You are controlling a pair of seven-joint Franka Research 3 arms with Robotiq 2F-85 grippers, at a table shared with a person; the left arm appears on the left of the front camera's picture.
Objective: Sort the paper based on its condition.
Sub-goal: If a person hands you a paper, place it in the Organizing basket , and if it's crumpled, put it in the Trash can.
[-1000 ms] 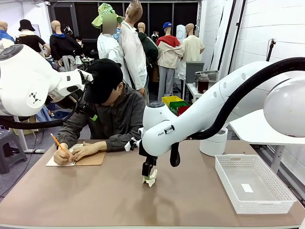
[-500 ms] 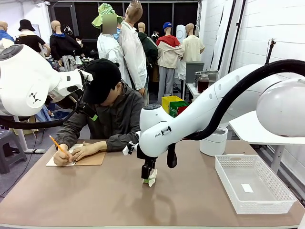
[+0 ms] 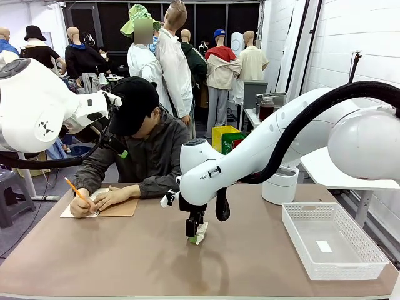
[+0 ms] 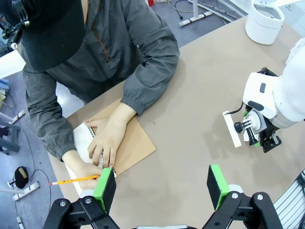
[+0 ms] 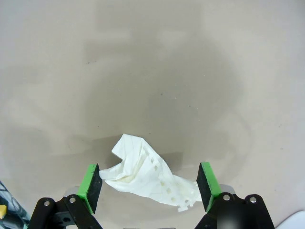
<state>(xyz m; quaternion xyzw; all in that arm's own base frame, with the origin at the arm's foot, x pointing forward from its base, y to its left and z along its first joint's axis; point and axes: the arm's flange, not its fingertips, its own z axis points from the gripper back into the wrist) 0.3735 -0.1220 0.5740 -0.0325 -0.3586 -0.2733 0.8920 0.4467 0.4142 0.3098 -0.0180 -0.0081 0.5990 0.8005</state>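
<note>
the right jaws stand wide open, low over the worktop (image 3: 125, 262), one green pad (image 5: 90, 187) on each side of the crumpled paper (image 5: 147, 179). the paper lies on the worktop between the pads, a creased white ball with a row of small punched holes along one edge. it is not gripped; we cannot tell whether its near corner touches a pad. from the front, these jaws point straight down at the middle of the worktop, and the right arm (image 3: 269, 147) reaches in from the right side to get there.

the left jaws are open too, with nothing between their pads (image 4: 105, 186), and they hang high above the worktop's left part.

under them a person sits at the far side. the person's right hand (image 3: 80, 207) holds a pencil (image 3: 76, 187) on a notepad (image 3: 115, 208) with a brown cardboard back, and the person's left hand (image 3: 112, 197) lies flat on the pad.

well to the right of the paper stands a white mesh basket (image 3: 369, 250) with a small white rectangle (image 3: 324, 246) on its floor. behind the basket, near the far edge, sits a round white container (image 3: 279, 186).
</note>
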